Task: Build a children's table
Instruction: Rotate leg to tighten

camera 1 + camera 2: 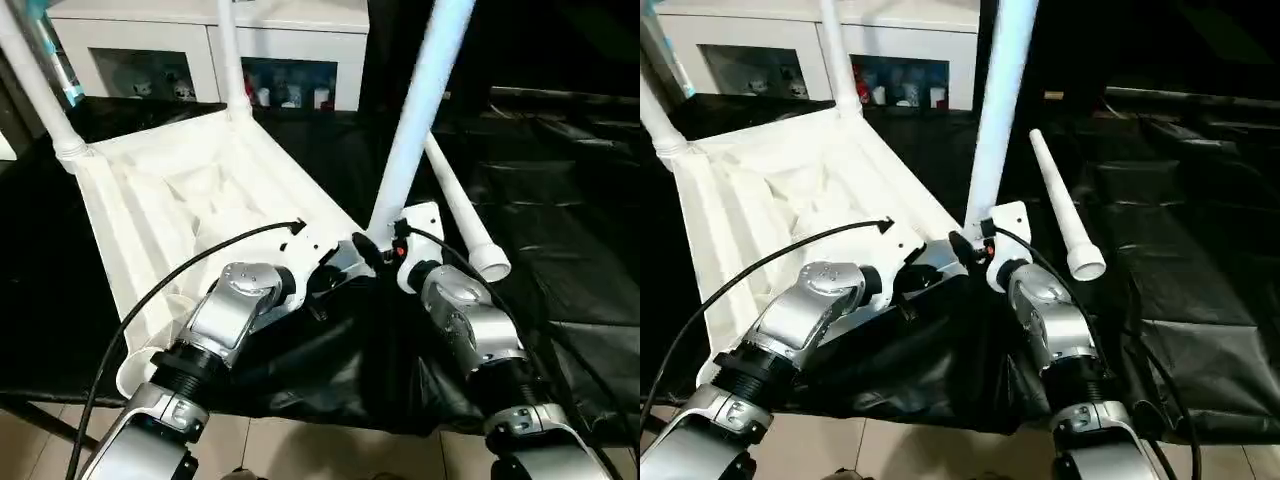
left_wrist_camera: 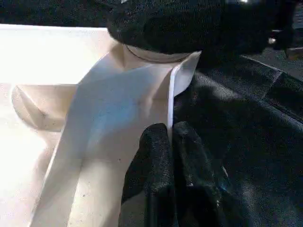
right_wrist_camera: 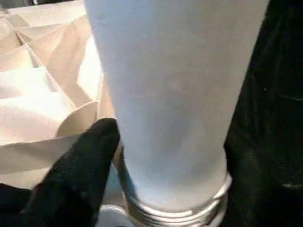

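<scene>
surface: black sheet [image 1: 560,230] | far: white cabinet [image 1: 290,40] | my left claw [image 2: 171,142] pinched together at tabletop [image 1: 150,200] rim | right claw [image 3: 118,156] holding leg [image 3: 175,94]

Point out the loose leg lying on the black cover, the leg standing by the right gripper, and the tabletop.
loose leg [image 1: 1062,206], right eye view, mid-shaft.
standing leg [image 1: 415,130], left eye view, middle of its shaft.
tabletop [image 1: 170,205], left eye view, ribbed underside.

The children's table [image 1: 170,200] and its legs [image 1: 415,120] are plain white. The counter [image 1: 560,220] cover is glossy black. Both forearms [image 1: 235,300] are silver, with black fingers [image 2: 161,179].
</scene>
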Tool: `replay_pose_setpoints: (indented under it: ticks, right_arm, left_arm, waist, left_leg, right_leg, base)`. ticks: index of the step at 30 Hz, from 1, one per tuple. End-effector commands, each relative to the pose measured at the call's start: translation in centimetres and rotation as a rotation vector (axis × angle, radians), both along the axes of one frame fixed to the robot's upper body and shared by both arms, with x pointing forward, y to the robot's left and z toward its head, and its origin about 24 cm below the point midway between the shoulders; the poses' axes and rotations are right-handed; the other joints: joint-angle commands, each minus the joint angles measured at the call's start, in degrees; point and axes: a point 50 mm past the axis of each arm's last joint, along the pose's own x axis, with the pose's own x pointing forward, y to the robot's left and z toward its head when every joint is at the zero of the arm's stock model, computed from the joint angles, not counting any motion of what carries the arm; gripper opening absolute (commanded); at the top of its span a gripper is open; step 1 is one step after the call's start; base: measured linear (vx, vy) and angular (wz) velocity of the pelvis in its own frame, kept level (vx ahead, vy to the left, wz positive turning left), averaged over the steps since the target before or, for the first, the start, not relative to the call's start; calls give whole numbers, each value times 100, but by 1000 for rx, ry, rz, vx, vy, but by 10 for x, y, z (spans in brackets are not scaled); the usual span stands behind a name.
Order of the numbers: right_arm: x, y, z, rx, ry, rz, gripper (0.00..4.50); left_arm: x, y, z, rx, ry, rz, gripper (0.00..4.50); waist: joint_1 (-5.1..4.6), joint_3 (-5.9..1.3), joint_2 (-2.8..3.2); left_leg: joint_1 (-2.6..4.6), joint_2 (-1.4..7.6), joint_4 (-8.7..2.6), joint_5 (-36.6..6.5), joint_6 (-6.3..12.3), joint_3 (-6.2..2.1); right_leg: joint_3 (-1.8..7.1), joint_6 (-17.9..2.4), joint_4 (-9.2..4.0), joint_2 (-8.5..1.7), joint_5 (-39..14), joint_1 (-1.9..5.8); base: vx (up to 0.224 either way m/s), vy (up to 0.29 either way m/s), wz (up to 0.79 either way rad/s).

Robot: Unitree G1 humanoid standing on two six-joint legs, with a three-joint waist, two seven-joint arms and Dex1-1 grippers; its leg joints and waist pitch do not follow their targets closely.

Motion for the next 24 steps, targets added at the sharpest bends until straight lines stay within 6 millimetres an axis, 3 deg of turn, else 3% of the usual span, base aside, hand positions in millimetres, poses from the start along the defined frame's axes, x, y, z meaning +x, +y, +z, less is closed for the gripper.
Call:
replay_pose_setpoints:
  ticks: [1,6,7,9,13,19,20,24]
  right_arm:
    - [-15,19,-11,24,58,219,362]
    - [-22,1,-6,-55,17,390,362]
    - [-24,-3,-4,-63,13,425,362]
    - [-27,-11,0,-81,5,492,362]
    - [-31,-23,7,-94,1,562,362]
    - [-36,-30,7,-103,9,615,362]
    - [-37,-30,7,-102,11,620,336]
    - [-41,-29,4,-98,19,644,316]
  left_arm:
    - [-2,0,16,-55,-95,-76,0]
    - [-18,16,13,-55,-86,-222,0]
    - [-21,19,12,-54,-64,-244,0]
    - [-29,26,10,-51,-34,-303,0]
    - [-40,34,12,-74,-1,-384,0]
    - [-44,40,14,-78,18,-433,0]
    - [-45,40,14,-77,18,-434,0]
    - [-44,41,14,-73,18,-435,0]
  waist:
    - [34,-412,-48]
    - [14,-405,-49]
    - [17,-393,-36]
    - [41,-402,-43]
    - [61,-396,-36]
    - [85,-397,-43]
    - [88,-394,-45]
    - [85,-400,-49]
  left_leg:
    - [-1,339,-371,-637,287,-160]
    - [2,352,-365,-583,384,-144]
    - [22,361,-367,-644,395,-136]
    - [19,387,-376,-614,398,-148]
    - [50,396,-383,-658,437,-129]
    - [38,382,-384,-591,444,-123]
    - [32,382,-382,-599,437,-124]
    - [29,376,-382,-598,414,-127]
  right_leg:
    - [287,-1169,-481,-643,-883,333]
    - [283,-1158,-480,-630,-905,308]
    - [282,-1181,-496,-623,-989,277]
    - [282,-1196,-476,-637,-951,299]
    - [281,-1287,-467,-626,-818,264]
    - [275,-1287,-459,-621,-697,273]
    - [277,-1279,-465,-628,-740,277]
    - [271,-1227,-469,-620,-834,282]
  base:
    - [0,0,0]
    - [0,0,0]
    - [0,0,0]
    - [0,0,0]
    - [0,0,0]
    - [0,0,0]
    - [0,0,0]
    - [0,0,0]
